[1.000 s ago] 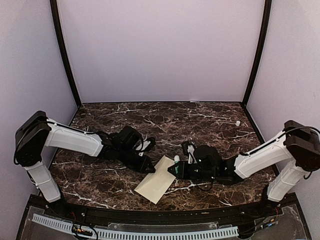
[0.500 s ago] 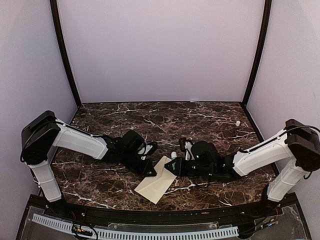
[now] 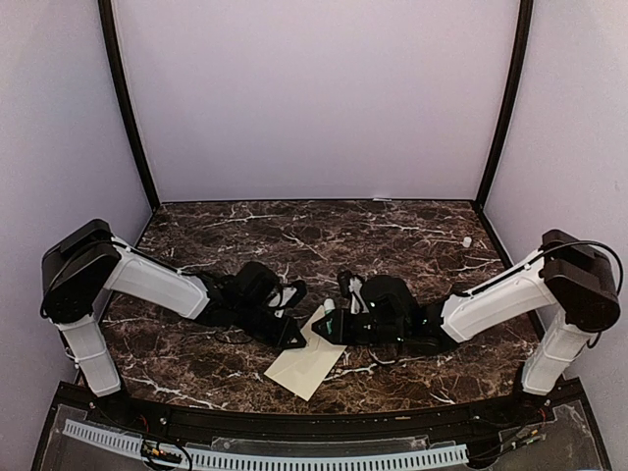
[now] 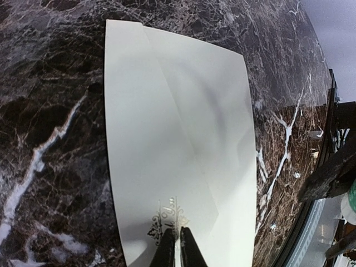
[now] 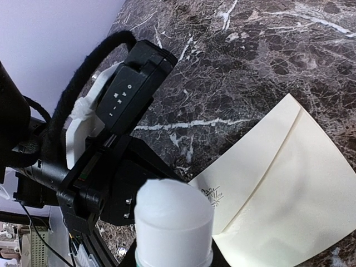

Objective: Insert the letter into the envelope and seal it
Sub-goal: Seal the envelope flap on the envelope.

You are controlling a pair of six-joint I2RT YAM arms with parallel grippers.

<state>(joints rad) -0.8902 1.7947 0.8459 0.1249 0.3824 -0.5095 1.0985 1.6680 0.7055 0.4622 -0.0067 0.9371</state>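
The cream envelope (image 3: 309,360) lies flat on the marble table, front of centre, with a fold line running along it (image 4: 183,139). My left gripper (image 3: 292,334) is shut on top of its face right at the small emblem (image 4: 167,219), the two fingertips (image 4: 165,250) pinched together on the paper. My right gripper (image 3: 343,324) is shut on a white glue stick (image 5: 173,222) with a green band. The stick's tip (image 3: 329,305) hovers just above the envelope's upper corner (image 5: 278,183). The letter is not in view.
A small white object (image 3: 467,240) lies at the back right of the table (image 3: 324,235). The left arm's black wrist (image 5: 117,128) sits close beside the glue stick. Purple walls enclose the table on three sides.
My left gripper has come down, shut, onto the envelope's face at the emblem. My right gripper has carried the glue stick leftward over the envelope's upper corner.
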